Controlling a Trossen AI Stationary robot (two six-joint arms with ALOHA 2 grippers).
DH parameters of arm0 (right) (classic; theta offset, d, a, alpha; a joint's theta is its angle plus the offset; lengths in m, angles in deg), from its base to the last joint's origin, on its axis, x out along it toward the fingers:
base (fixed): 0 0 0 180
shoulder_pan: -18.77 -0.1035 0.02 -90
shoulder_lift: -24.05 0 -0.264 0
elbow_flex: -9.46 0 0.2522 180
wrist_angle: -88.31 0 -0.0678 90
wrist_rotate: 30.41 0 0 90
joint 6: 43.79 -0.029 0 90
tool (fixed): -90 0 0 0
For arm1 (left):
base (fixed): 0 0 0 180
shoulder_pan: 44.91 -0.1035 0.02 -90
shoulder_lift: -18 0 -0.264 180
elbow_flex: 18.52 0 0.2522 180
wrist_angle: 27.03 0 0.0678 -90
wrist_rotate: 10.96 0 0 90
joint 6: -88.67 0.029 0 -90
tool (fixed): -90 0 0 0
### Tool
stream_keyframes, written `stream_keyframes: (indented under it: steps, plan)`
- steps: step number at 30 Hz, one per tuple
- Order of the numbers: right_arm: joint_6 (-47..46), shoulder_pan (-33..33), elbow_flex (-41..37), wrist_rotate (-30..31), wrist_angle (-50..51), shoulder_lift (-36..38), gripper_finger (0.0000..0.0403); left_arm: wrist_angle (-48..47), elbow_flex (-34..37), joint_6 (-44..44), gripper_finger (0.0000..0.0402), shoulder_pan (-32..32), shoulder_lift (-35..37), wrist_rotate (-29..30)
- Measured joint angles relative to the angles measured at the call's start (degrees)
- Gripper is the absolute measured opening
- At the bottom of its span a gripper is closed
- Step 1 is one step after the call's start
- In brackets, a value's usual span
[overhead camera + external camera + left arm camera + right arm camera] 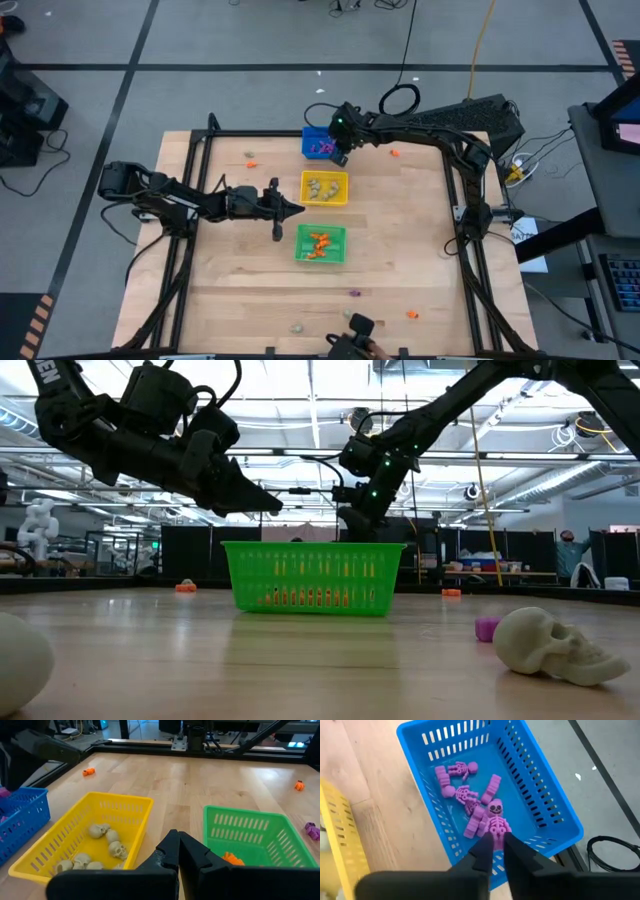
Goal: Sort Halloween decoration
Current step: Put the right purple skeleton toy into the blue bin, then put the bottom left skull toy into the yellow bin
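Three bins stand in a row: blue (318,145) with purple skeletons (465,795), yellow (324,187) with beige skulls (107,847), green (321,244) with orange pieces (232,858). My right gripper (499,845) hangs over the blue bin's near end, pointing steeply down, fingertips a narrow gap apart, with a purple skeleton (495,822) just at the tips. My left gripper (178,851) is shut and holds nothing. It hovers to the left of the yellow and green bins (292,208). My right gripper's fingertips (485,845) stand on either side of the purple skeleton's lower end (496,834), coming from above over the blue bin. I cannot tell whether they touch it, or whether the skeleton lies on the bin floor.
Loose trinkets lie about the table: orange ones (250,162) (394,154) (411,314), a purple one (352,293), and a beige one (296,326) near the front edge. In the low view a skull (555,645) lies close by. A black frame (455,190) borders the table.
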Motion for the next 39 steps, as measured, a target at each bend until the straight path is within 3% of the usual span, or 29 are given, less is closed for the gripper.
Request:
stream_keyframes:
  steps: [6,9,13,18,21,29,33,39]
  plan:
    - [0.0,0.0,0.0,0.1,0.6,0.4,0.0110,0.0,0.0,0.0,0.0003,0.0,0.0,0.0]
    - [-0.5,-0.1,0.0,0.1,2.4,2.2,0.0127,0.0,0.0,0.0,0.0003,0.0,0.0,0.0]
    - [-2.0,-0.8,0.0,0.2,5.1,5.2,0.0111,-0.1,0.0,0.0,0.0003,0.0,0.0,0.0]
    - [-0.3,-3.4,-1.8,0.2,3.3,8.7,0.0040,-0.1,0.0,0.0,0.0003,0.0,0.0,0.0]
    - [0.4,-4.6,-8.0,-0.1,-4.7,11.1,0.0007,-0.2,0.0,0.1,0.0003,0.0,0.0,-0.1]
    - [-6.4,-9.1,-33.9,0.0,-26.3,25.1,0.0001,-1.9,0.0,0.0,0.0003,0.0,0.0,-0.4]
    - [-11.7,-13.8,-44.7,0.8,-30.2,33.9,0.0001,-2.0,0.0,-2.5,0.0003,0.0,0.0,-0.4]
    - [-16.8,-23.4,-54.1,9.7,-29.9,44.6,0.0000,-1.7,-0.2,-3.0,0.0003,1.2,0.0,-6.1]
